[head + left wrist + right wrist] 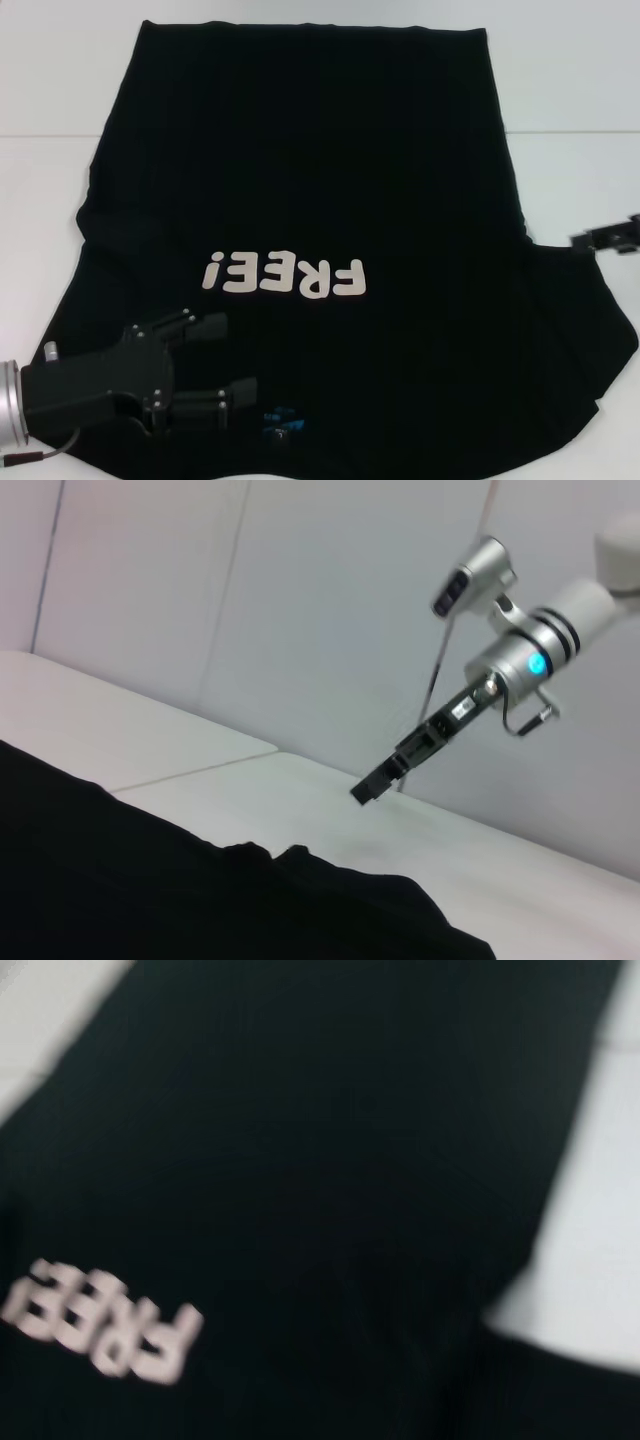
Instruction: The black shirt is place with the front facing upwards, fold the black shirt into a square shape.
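Note:
The black shirt [310, 180] lies spread flat on the white table, front up, its hem at the far side. Its pale "FREE!" letters [285, 277] read upside down from the head view. A small blue neck label [283, 420] shows at the near edge. My left gripper [222, 358] hovers open over the shirt's near left part, just left of the label, with nothing between its fingers. At the right edge my right gripper [605, 238] hangs beside the shirt's right sleeve. The left wrist view shows it [400, 765] above the table past the shirt [150, 880]. The right wrist view looks down on shirt [330, 1160] and letters [100, 1320].
The white table [570, 90] shows bare at the far left, far right and along the right side of the shirt. A seam line crosses it at the back. A pale wall stands behind the table in the left wrist view.

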Action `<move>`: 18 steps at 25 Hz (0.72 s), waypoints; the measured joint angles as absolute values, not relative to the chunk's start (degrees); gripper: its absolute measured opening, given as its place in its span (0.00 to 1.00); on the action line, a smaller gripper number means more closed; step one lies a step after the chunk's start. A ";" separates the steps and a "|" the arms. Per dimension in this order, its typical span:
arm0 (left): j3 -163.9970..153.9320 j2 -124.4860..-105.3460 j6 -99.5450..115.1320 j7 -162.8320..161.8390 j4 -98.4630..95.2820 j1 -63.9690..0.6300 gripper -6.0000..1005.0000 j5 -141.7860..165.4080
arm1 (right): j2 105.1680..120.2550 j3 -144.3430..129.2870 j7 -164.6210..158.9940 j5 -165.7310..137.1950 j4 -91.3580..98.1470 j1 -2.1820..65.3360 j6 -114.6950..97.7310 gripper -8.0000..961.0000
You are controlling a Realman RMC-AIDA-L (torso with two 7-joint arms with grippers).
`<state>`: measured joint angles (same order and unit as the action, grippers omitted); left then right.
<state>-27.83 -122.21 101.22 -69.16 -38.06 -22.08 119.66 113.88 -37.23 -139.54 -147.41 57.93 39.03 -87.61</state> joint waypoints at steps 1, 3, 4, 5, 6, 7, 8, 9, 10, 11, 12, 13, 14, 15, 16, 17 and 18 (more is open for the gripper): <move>-27.85 -122.17 101.26 -69.14 -38.04 -22.05 0.95 119.66 | 113.96 -36.19 -140.97 -150.55 59.08 39.85 -89.06 0.76; -27.87 -122.07 101.32 -69.08 -38.03 -21.84 0.95 119.66 | 114.18 -35.92 -142.91 -154.98 60.04 40.57 -91.05 0.76; -27.88 -122.05 101.34 -69.04 -38.03 -21.77 0.95 119.66 | 114.25 -36.07 -143.83 -156.74 60.06 40.61 -91.69 0.76; -27.89 -121.97 101.37 -68.97 -38.04 -21.62 0.95 119.66 | 114.26 -36.16 -144.49 -157.96 59.89 40.53 -91.88 0.76; -27.90 -121.92 101.38 -68.92 -38.04 -21.51 0.95 119.66 | 114.27 -36.15 -144.91 -158.65 59.58 40.29 -92.22 0.76; -27.88 -121.88 101.38 -68.85 -38.04 -21.39 0.95 119.66 | 114.26 -36.05 -145.18 -159.02 59.31 40.03 -92.43 0.76; -27.91 -121.86 101.39 -68.76 -38.04 -21.31 0.95 119.66 | 114.21 -35.87 -145.31 -159.05 59.04 39.61 -92.62 0.76; -27.92 -121.85 101.40 -68.61 -38.04 -21.23 0.95 119.65 | 114.12 -35.73 -145.37 -159.05 58.84 39.19 -92.69 0.76; -27.92 -121.85 101.40 -68.61 -38.04 -21.23 0.95 119.65 | 113.99 -35.63 -145.42 -159.05 58.70 38.70 -92.69 0.76; -27.93 -121.84 101.42 -68.42 -38.03 -21.21 0.95 119.65 | 113.90 -35.58 -145.44 -159.04 58.70 38.36 -92.71 0.76; -27.94 -121.84 101.42 -68.41 -38.01 -21.20 0.95 119.64 | 113.79 -35.44 -145.46 -159.05 58.67 37.95 -92.71 0.76; -27.94 -121.84 101.42 -68.41 -37.95 -21.17 0.95 119.64 | 113.72 -35.19 -145.48 -159.06 58.51 37.58 -92.66 0.76; -27.95 -121.85 101.42 -68.39 -37.89 -21.15 0.95 119.63 | 113.68 -34.95 -145.46 -159.07 58.26 37.41 -92.54 0.76; -27.96 -121.87 101.42 -68.39 -37.82 -21.13 0.95 119.62 | 113.67 -34.57 -145.34 -159.08 57.85 37.23 -92.43 0.76; -27.96 -121.92 101.43 -68.38 -37.81 -21.11 0.95 119.62 | 113.66 -34.32 -145.22 -159.08 57.50 37.14 -92.21 0.76; -27.95 -121.98 101.42 -68.37 -37.78 -21.10 0.95 119.61 | 113.67 -34.20 -145.11 -159.08 57.18 37.08 -92.00 0.76; -27.96 -122.01 101.42 -68.37 -37.76 -21.09 0.95 119.61 | 113.67 -34.18 -145.03 -159.08 56.81 37.04 -91.68 0.76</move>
<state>-27.96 -122.01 101.42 -68.37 -37.76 -21.09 119.61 113.67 -34.18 -145.03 -159.08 56.81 37.04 -91.68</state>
